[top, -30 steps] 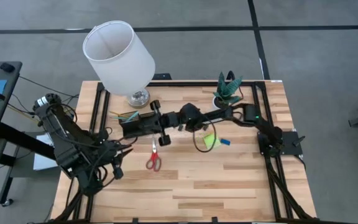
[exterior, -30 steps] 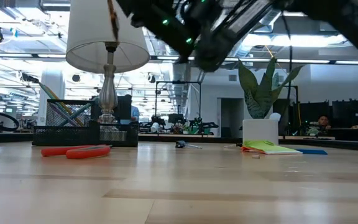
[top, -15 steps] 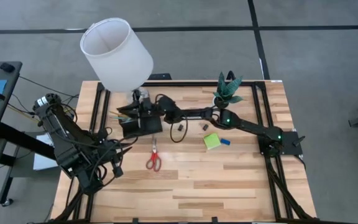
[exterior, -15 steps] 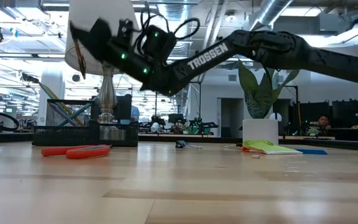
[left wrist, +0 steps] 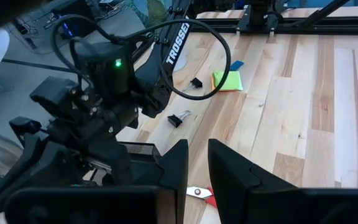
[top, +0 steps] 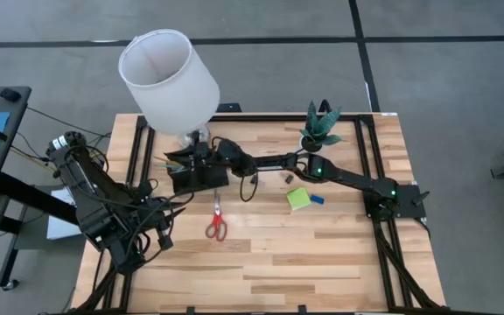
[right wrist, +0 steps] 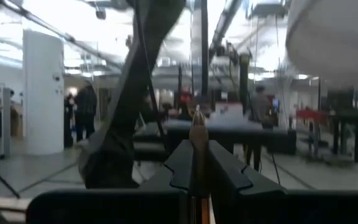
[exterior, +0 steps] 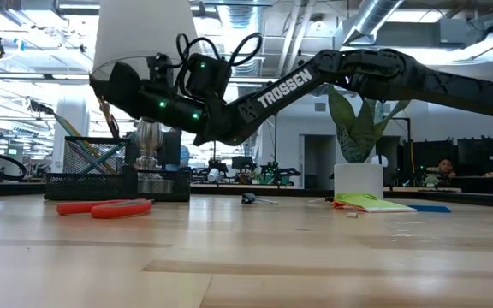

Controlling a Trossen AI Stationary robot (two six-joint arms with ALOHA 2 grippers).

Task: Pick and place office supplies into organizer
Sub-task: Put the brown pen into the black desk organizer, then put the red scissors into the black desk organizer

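The black organizer stands by the lamp's base, with pens in its mesh cup. My right gripper reaches over it from the table's right, shut on a thin brown pencil. Red-handled scissors lie flat in front of the organizer. Toward the right lie two binder clips, a lime-green sticky pad and a blue eraser. My left gripper waits above the table's near left with a narrow gap between its fingers, holding nothing. My right gripper pinches the pencil between its two fingers, and the pencil's end sticks out past the fingertips. The fingers come nearly level from the table's right. The pencil hangs clear, slanting down above the organizer's mesh cup.
A white-shaded lamp rises right behind the organizer, its shade over my right gripper. A potted plant stands at the far right. Bare wood lies along the near half of the table.
My right arm has stretched out toward the table's left and come down, carrying the pencil from above the table's middle to just over the organizer beside the lamp's base; its wrist has tipped and rolled on the way.
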